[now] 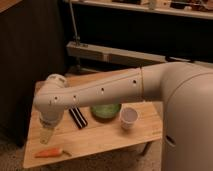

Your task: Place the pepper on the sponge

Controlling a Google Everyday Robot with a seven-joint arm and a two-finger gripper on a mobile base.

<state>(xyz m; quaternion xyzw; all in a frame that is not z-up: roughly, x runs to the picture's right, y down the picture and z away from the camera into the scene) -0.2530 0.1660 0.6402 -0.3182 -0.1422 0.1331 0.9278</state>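
Over the near edge of the table (100, 137), the gripper (46, 136) hangs high above the pepper (50, 152), open or closed I cannot tell

The robot's white arm (102, 91) reaches out from its bulky body (187, 107), which stands well to the right of the pepper (50, 152), and runs leftward, sloping slightly down. At its far end, above the pepper, the arm bends at a rounded wrist joint (51, 97) and turns straight downward. The gripper (46, 135) hangs from that joint, pointing down, high above the pepper and apart from it.
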